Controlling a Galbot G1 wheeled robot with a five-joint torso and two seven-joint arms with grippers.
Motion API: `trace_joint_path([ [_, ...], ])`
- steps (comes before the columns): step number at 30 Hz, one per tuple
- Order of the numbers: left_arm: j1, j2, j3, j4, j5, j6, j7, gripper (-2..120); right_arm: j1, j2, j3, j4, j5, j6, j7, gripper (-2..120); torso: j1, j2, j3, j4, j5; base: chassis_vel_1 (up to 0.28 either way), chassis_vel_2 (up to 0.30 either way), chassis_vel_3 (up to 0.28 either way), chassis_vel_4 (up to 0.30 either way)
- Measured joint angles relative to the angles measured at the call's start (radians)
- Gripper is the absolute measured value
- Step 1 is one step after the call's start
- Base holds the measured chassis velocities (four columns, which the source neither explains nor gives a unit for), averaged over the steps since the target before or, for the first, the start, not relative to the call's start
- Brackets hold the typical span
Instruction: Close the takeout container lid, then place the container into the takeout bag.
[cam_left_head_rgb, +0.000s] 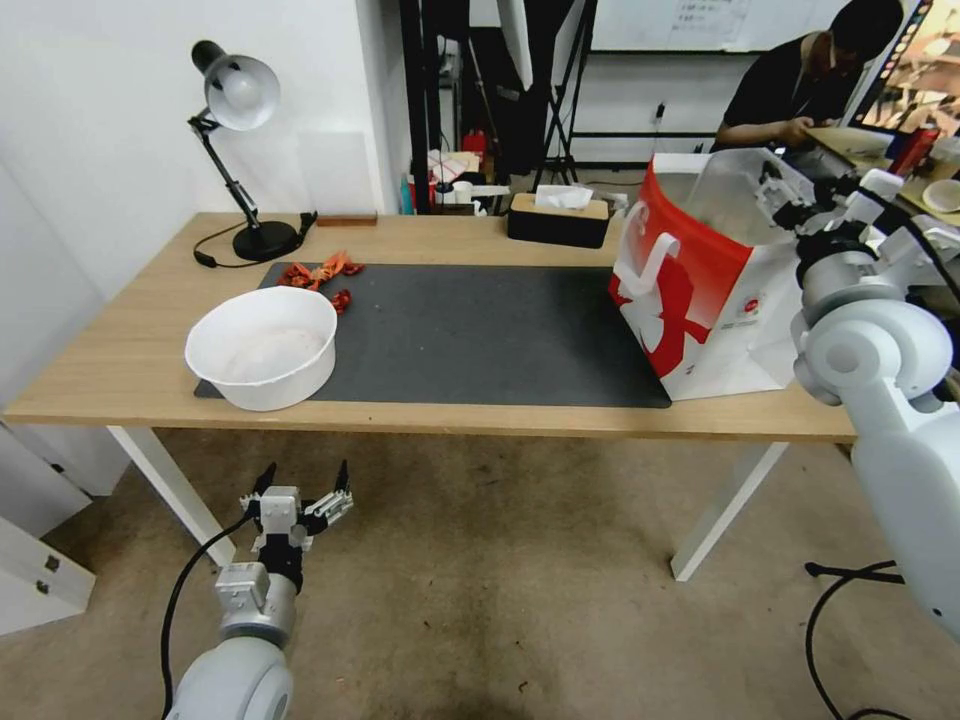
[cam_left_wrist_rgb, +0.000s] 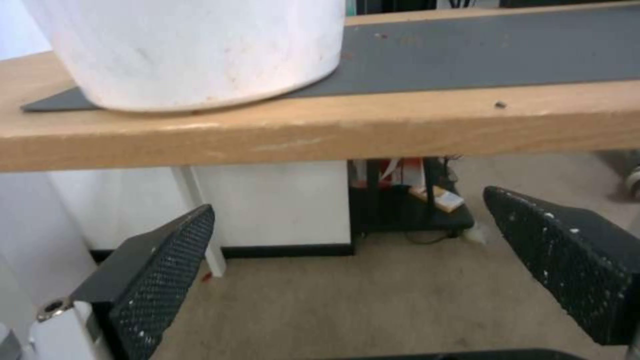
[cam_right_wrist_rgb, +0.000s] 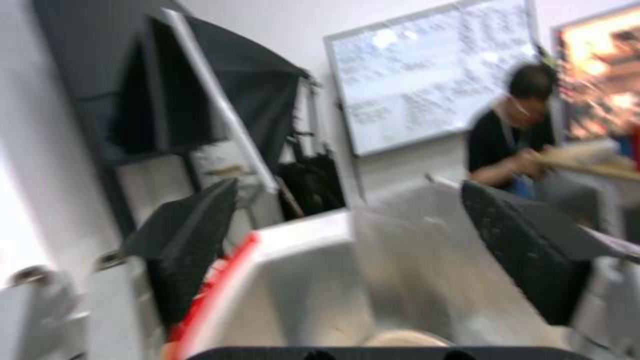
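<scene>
The takeout bag (cam_left_head_rgb: 700, 300), red and white with a white strap handle, stands open at the right end of the table. My right gripper (cam_left_head_rgb: 790, 205) hovers at the bag's mouth, open. In the right wrist view its fingers (cam_right_wrist_rgb: 527, 250) spread wide with nothing between them, over the bag's silvery lining (cam_right_wrist_rgb: 400, 280). The takeout container's rim is in view inside the bag. My left gripper (cam_left_head_rgb: 300, 490) hangs open and empty below the table's front edge, in front of the white bowl (cam_left_head_rgb: 262, 345).
The white bowl (cam_left_wrist_rgb: 193, 50) sits at the front left corner of a dark mat (cam_left_head_rgb: 480, 330) on the wooden table (cam_left_head_rgb: 130, 360). A black tissue box (cam_left_head_rgb: 557, 220), a desk lamp (cam_left_head_rgb: 240, 100) and red wrappers (cam_left_head_rgb: 320, 272) lie along the back.
</scene>
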Motion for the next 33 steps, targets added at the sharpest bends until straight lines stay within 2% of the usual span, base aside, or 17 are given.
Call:
trace_joint_path([
  [3,0.001,-0.001,-0.002,-0.002,-0.008,-0.004,0.014,100,-0.039,-0.023,0.004,0.037,-0.010,0.029,-0.068,98,0.000,0.000,0.000,0.0000,0.0000,0.000,0.000,0.000,0.000],
  [5,0.004,-0.003,-0.005,-0.002,-0.013,-0.016,0.028,100,-0.108,-0.049,0.019,0.085,-0.017,0.054,-0.149,100,0.000,0.000,0.000,0.0001,-0.0003,0.000,0.000,0.000,0.000],
  [6,0.004,-0.003,-0.005,-0.002,-0.013,-0.016,0.028,100,-0.108,-0.049,0.019,0.085,-0.017,0.054,-0.149,100,0.000,0.000,0.000,0.0001,-0.0003,0.000,0.000,0.000,0.000],
  [8,0.007,-0.005,-0.008,-0.002,-0.017,-0.027,0.045,100,-0.199,-0.066,0.035,0.140,-0.054,0.077,-0.215,100,0.000,0.000,0.000,-0.0003,0.0001,0.000,0.000,0.000,0.000],
  [12,0.016,-0.010,-0.015,-0.002,-0.016,-0.045,0.067,100,-0.321,-0.058,0.045,0.212,-0.135,0.110,-0.246,100,0.000,0.000,0.000,0.0003,-0.0001,0.000,0.000,0.000,0.000],
  [14,0.023,-0.012,-0.016,-0.002,-0.016,-0.057,0.074,100,-0.436,-0.030,0.058,0.247,-0.219,0.151,-0.259,100,0.000,0.000,0.000,0.0003,-0.0004,0.000,0.000,0.000,0.000],
  [15,0.023,-0.012,-0.016,-0.002,-0.016,-0.057,0.074,100,-0.436,-0.030,0.058,0.247,-0.219,0.151,-0.259,100,0.000,0.000,0.000,0.0003,-0.0004,0.000,0.000,0.000,0.000],
  [18,0.028,-0.014,-0.018,-0.003,-0.005,-0.077,0.087,100,-0.609,0.034,0.078,0.267,-0.345,0.218,-0.276,100,0.000,0.000,0.000,-0.0003,-0.0001,0.000,0.000,0.000,0.000],
  [19,0.028,-0.014,-0.018,-0.003,-0.005,-0.077,0.087,100,-0.609,0.034,0.078,0.267,-0.345,0.218,-0.276,100,0.000,0.000,0.000,-0.0003,-0.0001,0.000,0.000,0.000,0.000],
  [22,0.029,-0.017,-0.013,-0.003,0.007,-0.098,0.085,100,-0.767,0.123,0.094,0.261,-0.472,0.296,-0.280,100,0.000,0.000,0.000,0.0001,-0.0004,0.000,0.000,0.000,0.000],
  [23,0.029,-0.017,-0.013,-0.003,0.007,-0.098,0.085,100,-0.767,0.123,0.094,0.261,-0.472,0.296,-0.280,100,0.000,0.000,0.000,0.0001,-0.0004,0.000,0.000,0.000,0.000],
  [25,0.029,-0.019,-0.007,0.002,0.013,-0.113,0.077,100,-0.867,0.177,0.094,0.238,-0.544,0.357,-0.280,100,0.000,0.000,0.000,-0.0001,-0.0001,0.000,0.000,0.000,0.000],
  [27,0.028,-0.020,-0.007,0.003,0.013,-0.116,0.077,100,-0.890,0.191,0.093,0.231,-0.560,0.375,-0.282,100,0.000,0.000,0.000,-0.0002,-0.0003,0.000,0.000,0.000,0.000],
  [30,0.029,-0.022,-0.001,0.005,0.014,-0.134,0.074,100,-0.978,0.265,0.079,0.185,-0.623,0.453,-0.291,100,0.000,0.000,0.000,-0.0002,-0.0003,0.000,0.000,0.000,0.000],
  [33,0.032,-0.022,0.000,0.005,0.019,-0.139,0.076,100,-0.995,0.301,0.058,0.158,-0.655,0.482,-0.290,100,0.000,0.000,0.000,0.0000,-0.0001,0.000,0.000,0.000,0.000],
])
